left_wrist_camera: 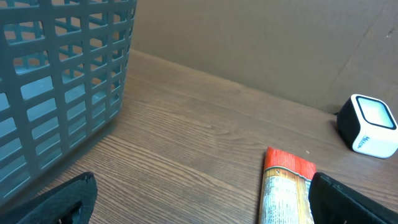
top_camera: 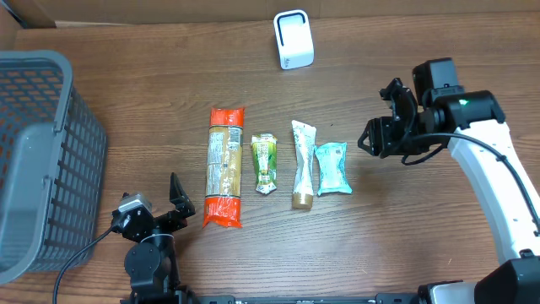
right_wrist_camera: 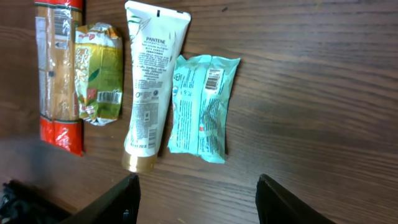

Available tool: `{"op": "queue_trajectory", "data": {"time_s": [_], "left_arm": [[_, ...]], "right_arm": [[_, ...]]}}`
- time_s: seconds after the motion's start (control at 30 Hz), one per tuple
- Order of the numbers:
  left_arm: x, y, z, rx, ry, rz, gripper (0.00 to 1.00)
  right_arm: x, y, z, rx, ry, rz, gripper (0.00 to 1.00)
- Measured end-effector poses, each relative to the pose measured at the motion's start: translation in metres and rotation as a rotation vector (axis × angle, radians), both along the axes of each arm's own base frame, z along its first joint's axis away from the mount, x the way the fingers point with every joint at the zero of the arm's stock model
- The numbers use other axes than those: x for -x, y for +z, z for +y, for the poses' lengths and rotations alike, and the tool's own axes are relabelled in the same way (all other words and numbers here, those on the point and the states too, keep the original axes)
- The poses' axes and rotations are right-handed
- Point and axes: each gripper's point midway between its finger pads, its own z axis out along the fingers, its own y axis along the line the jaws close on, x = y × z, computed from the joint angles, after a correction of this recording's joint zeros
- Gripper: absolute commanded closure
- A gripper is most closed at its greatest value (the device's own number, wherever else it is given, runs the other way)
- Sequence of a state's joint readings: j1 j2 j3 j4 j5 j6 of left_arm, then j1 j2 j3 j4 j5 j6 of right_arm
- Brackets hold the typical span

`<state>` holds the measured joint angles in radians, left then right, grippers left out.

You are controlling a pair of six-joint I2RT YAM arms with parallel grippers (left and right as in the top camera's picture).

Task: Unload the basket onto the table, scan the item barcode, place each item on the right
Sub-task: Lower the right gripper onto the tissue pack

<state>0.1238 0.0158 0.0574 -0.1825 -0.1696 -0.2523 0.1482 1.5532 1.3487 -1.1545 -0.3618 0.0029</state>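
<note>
With the left hand (top_camera: pixel 154 207) released near the basket (top_camera: pixel 51 169) and the row of items (top_camera: pixel 264 165) untouched on the counter (top_camera: pixel 169 84), the pick seems pending: the right hand (right_wrist_camera: pixel 200 202), released and empty beside the teal packet (top_camera: pixel 332 167), should grasp it for the scanner (top_camera: pixel 294 39).

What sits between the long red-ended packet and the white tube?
A small green packet lies there, seen in both the overhead and right wrist views.
</note>
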Motion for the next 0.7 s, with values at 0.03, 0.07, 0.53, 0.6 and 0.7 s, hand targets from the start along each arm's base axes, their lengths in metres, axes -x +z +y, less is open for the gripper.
{"op": "queue_trajectory", "data": {"time_s": [0.03,0.07,0.53,0.6,0.7], "left_arm": [[0.000,0.000,0.000,0.000,0.000,0.000,0.01],[0.000,0.000,0.000,0.000,0.000,0.000,0.01],[0.000,0.000,0.000,0.000,0.000,0.000,0.01],[0.000,0.000,0.000,0.000,0.000,0.000,0.00],[0.000,0.000,0.000,0.000,0.000,0.000,0.00]], "right_arm": [[-0.001,0.000,0.001,0.007,-0.002,-0.006,0.40],[-0.003,0.000,0.002,0.012,-0.004,-0.011,0.40],[-0.002,-0.080,0.010,0.028,-0.028,0.124,0.48],[0.004,-0.097,0.013,0.011,-0.027,0.161,0.49],[0.008,-0.108,0.019,-0.010,-0.014,0.166,0.49]]}}
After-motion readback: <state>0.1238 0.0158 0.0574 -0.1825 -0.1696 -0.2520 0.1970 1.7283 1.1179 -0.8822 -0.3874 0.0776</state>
